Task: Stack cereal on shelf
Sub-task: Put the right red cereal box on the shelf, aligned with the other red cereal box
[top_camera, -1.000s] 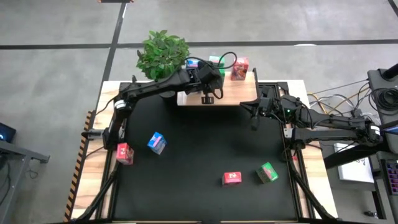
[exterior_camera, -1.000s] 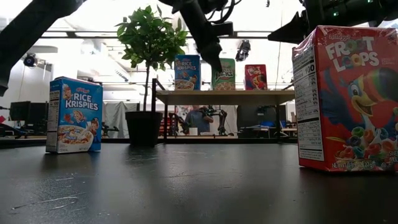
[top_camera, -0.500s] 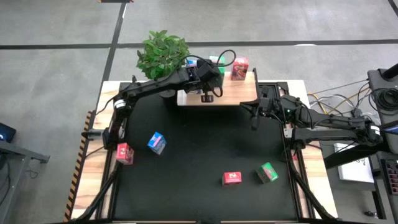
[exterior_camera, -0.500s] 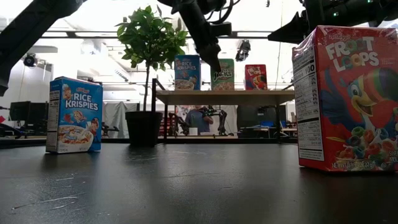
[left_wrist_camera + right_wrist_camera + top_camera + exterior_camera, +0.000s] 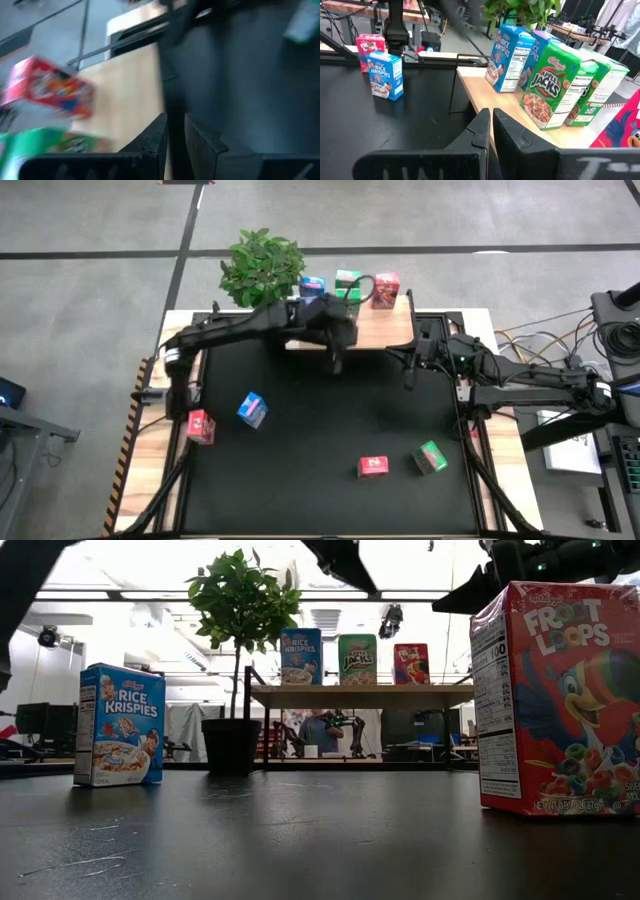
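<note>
The wooden shelf [image 5: 352, 327] stands at the table's far edge. On it stand two blue boxes [image 5: 507, 57], two green boxes [image 5: 552, 87] and a red box [image 5: 385, 290], all upright. On the black mat lie a blue box [image 5: 252, 409], a red box [image 5: 200, 426], another red box [image 5: 373, 467] and a green box [image 5: 430, 457]. My left gripper [image 5: 337, 360] hangs empty just in front of the shelf's near edge, its fingers [image 5: 157, 137] a narrow gap apart. My right gripper [image 5: 408, 370] is shut and empty, beside the shelf's right end.
A leafy potted plant [image 5: 262, 268] stands at the shelf's left end. In the low view the blue box [image 5: 120, 725] and a red box [image 5: 560, 700] stand near the camera. Bare mat [image 5: 330, 420] lies between the shelf and the loose boxes.
My left gripper has drawn back from over the shelf toward the table's near edge and has risen. It has gone partly out of the low view's top. The front green box on the shelf now shows in full. The boxes have stayed in place.
</note>
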`<state>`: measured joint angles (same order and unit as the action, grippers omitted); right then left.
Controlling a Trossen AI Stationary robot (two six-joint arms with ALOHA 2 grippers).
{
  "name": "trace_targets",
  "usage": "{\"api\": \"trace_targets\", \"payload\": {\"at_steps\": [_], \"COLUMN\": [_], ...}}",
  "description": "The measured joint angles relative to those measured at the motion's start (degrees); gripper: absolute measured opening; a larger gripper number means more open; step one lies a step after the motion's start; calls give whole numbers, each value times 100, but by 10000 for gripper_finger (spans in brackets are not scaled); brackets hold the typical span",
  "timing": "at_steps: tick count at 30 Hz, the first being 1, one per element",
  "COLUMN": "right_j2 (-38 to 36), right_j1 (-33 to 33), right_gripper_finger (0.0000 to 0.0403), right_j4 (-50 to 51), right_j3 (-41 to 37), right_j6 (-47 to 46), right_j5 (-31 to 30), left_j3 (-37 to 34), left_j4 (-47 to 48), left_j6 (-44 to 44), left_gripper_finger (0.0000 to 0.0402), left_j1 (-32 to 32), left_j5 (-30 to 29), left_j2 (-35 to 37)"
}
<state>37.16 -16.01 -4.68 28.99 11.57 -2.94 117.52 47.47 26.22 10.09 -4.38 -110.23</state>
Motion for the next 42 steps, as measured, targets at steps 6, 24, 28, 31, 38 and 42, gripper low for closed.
{"api": "trace_targets", "payload": {"at_steps": [6, 24, 28, 31, 38, 42], "right_j2": [-1, 40, 158, 329, 1034, 1626], "right_j1": [0, 795, 1257, 1701, 3064, 3933], "right_gripper_finger": [12, 12, 12, 12, 12, 12], "right_j4": [8, 244, 816, 1171, 2290, 3235], "right_j3": [-136, 57, 527, 846, 1895, 2595], "right_j6": [-24, -1587, -1810, -2156, -2895, -3324], "right_j5": [106, 942, 843, 833, 155, -658], "left_j3": [-2208, -7092, -7414, -7480, -7526, -7529], "left_j4": [-1539, -5797, -5965, -5987, -5948, -5944], "left_j6": [-403, -1360, -1330, -1352, -1744, -2039], "left_gripper_finger": [49, 49, 49, 49, 49, 49], "left_j1": [-576, -1314, -1310, -1314, -1375, -1513], "left_j5": [81, -861, -864, -861, -861, -861], "left_j2": [1210, 4585, 4946, 5122, 5219, 5143]}}
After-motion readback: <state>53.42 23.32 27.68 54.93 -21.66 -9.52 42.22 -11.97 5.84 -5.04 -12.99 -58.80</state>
